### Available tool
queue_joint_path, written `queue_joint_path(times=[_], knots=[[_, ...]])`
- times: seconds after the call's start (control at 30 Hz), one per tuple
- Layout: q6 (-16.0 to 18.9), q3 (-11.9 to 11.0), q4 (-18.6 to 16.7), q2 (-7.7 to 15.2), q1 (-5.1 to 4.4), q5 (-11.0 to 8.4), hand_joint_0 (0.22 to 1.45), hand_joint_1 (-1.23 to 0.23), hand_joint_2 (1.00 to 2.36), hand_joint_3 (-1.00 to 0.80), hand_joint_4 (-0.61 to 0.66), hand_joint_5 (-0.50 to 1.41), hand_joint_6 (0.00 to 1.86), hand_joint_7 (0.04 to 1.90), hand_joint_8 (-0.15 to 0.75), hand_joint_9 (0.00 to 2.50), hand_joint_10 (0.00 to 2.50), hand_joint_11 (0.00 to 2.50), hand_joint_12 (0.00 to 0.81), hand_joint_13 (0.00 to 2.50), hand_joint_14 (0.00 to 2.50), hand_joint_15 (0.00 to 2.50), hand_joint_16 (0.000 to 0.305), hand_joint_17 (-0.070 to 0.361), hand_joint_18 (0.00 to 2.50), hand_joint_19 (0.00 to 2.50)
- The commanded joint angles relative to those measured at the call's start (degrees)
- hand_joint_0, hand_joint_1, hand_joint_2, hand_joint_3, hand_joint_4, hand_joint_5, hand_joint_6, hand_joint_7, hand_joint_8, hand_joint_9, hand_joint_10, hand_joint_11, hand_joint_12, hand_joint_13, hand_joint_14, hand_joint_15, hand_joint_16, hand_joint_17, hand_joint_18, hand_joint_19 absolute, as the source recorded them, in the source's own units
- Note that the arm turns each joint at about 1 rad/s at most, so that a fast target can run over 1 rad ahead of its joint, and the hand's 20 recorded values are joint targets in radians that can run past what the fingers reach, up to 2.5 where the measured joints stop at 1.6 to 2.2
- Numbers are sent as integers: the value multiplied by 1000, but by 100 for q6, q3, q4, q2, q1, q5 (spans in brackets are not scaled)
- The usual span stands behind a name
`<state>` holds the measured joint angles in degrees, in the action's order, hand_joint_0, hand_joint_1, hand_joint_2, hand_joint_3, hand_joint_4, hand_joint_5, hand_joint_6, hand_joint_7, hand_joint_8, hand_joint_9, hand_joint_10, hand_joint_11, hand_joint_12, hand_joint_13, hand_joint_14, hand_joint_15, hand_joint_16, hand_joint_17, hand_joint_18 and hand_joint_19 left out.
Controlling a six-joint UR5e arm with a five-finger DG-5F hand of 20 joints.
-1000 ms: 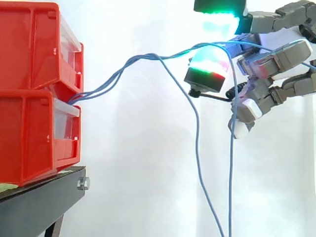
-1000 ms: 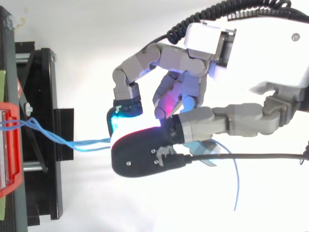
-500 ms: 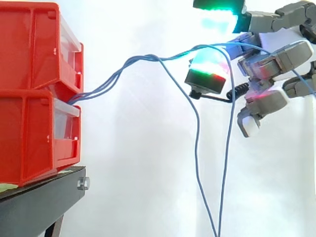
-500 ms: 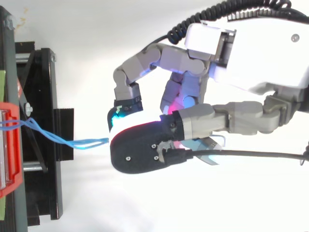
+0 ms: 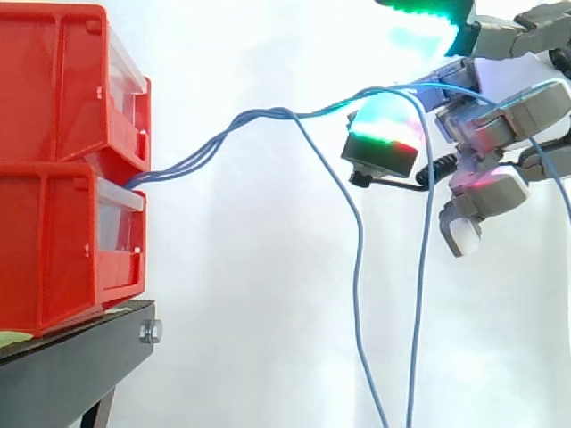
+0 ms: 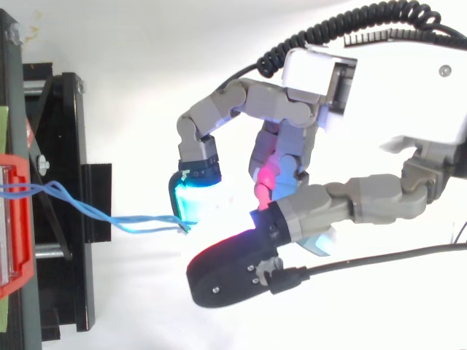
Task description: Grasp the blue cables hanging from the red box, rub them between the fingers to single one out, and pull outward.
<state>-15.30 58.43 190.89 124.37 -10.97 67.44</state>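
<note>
Two stacked red bins [image 5: 62,160] stand at the left, and a bundle of thin blue cables [image 5: 223,134] comes out of the gap between them. The cables rise to the right and run into my hand [image 5: 500,116] at the upper right. They pass over the green-and-red glowing thumb pad [image 5: 382,134] and in among the curled fingers. Two strands drop from the bundle toward the bottom edge. From above, the cables [image 6: 139,221] end under the cyan fingertip [image 6: 195,198], with the dark thumb [image 6: 233,270] a little apart below it.
The bins rest on a black stand [image 5: 80,357], seen from above at the left edge [image 6: 66,219]. A white curtain hangs behind. Open air lies between the bins and my hand.
The thumb has swung away from the cyan fingertip in the top view. My hand has shifted slightly right and down, and the hanging strands have swayed.
</note>
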Motion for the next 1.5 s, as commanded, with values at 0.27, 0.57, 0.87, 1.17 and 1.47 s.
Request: queue_joint_path(times=[0.27,0.57,0.87,1.17,1.47], knots=[[159,2,28,8,-11,-3,563,-627,1009,-391,73,-84,830,1179,251,1565,35,1208,383,1130,31,894,49,111,712,687],[194,2,36,-1,-20,-56,582,-654,1016,-285,82,-95,839,1223,262,1534,35,1208,380,1115,31,890,49,111,700,674],[202,2,45,-1,-37,-73,596,-772,1019,-174,96,-111,865,1263,289,1488,32,1261,396,1100,32,874,52,117,708,637],[317,2,72,8,-72,-179,616,-814,1030,-47,46,-114,898,1228,282,1495,32,1272,374,1086,33,843,49,109,714,637],[897,2,247,-1,-134,-355,598,-810,1019,7,-12,-82,880,1210,292,1042,16,417,406,842,17,419,54,121,811,488]])
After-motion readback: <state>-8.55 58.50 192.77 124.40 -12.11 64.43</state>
